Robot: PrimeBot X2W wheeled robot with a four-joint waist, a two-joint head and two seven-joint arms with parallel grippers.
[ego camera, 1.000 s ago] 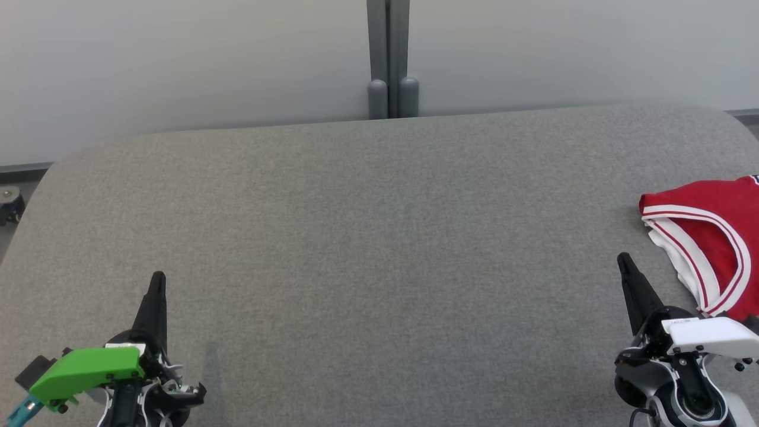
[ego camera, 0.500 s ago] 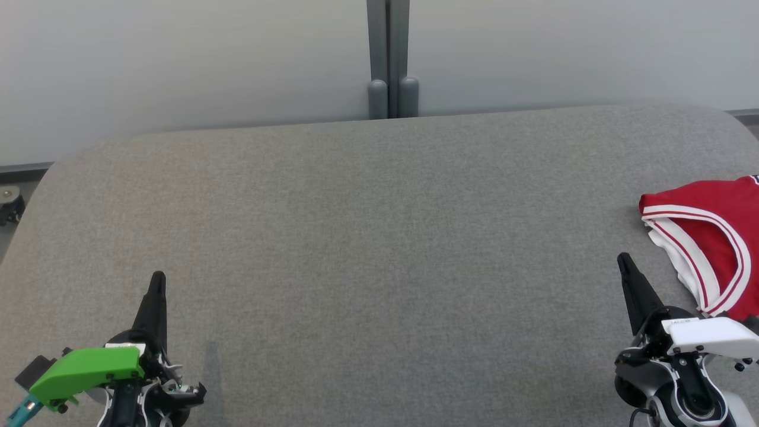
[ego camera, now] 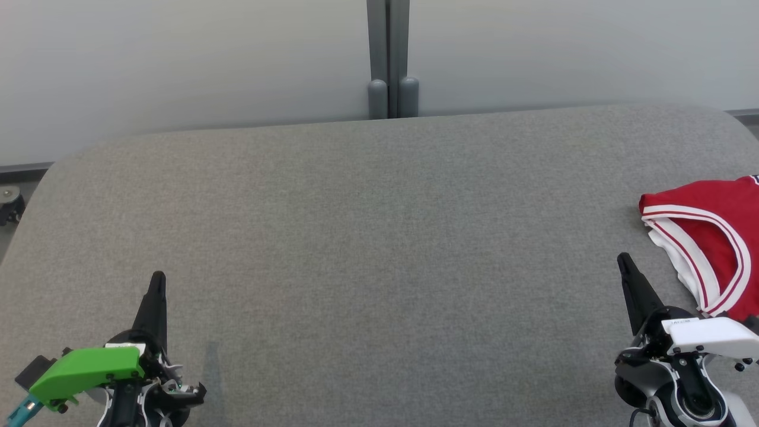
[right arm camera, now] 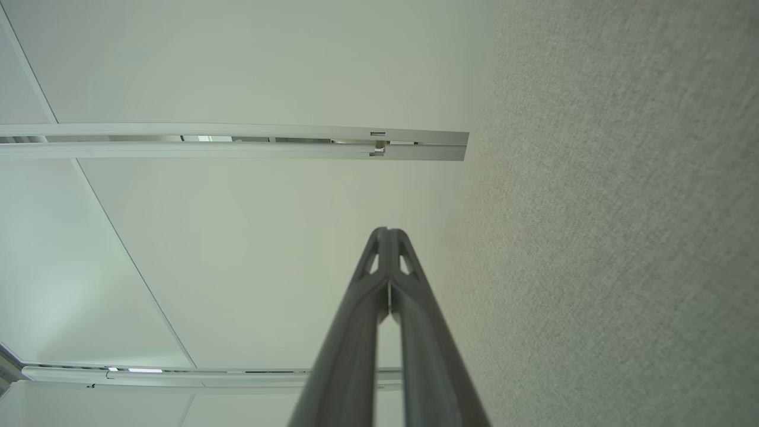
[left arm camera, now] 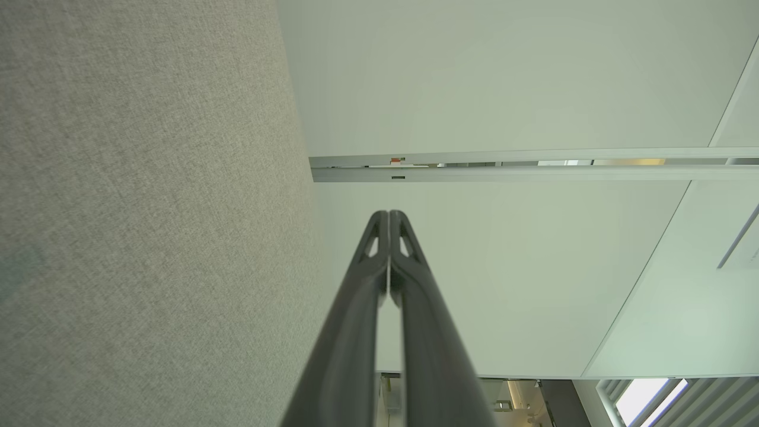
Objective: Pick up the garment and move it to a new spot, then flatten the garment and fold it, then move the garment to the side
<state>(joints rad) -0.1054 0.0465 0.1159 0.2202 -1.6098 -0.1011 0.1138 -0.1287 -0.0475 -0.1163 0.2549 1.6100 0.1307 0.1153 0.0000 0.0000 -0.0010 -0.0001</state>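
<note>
The garment (ego camera: 708, 207) lies on the grey table (ego camera: 379, 237) at the far right, cut off by the picture's edge. It is red, with white-and-red striped trim and a white part underneath. My right gripper (ego camera: 622, 260) is shut and empty, its tip a short way left of and nearer than the garment, apart from it. At the lower left my left gripper (ego camera: 158, 279) is shut too, far from the cloth. In the left wrist view the left gripper (left arm camera: 388, 216) has its fingers pressed together, and the right gripper (right arm camera: 386, 233) looks the same in the right wrist view.
The grey fabric table has a rounded far edge. Behind it stands a pale wall with a grey vertical post (ego camera: 388, 59). A caster wheel (ego camera: 9, 204) sits on the floor at the far left.
</note>
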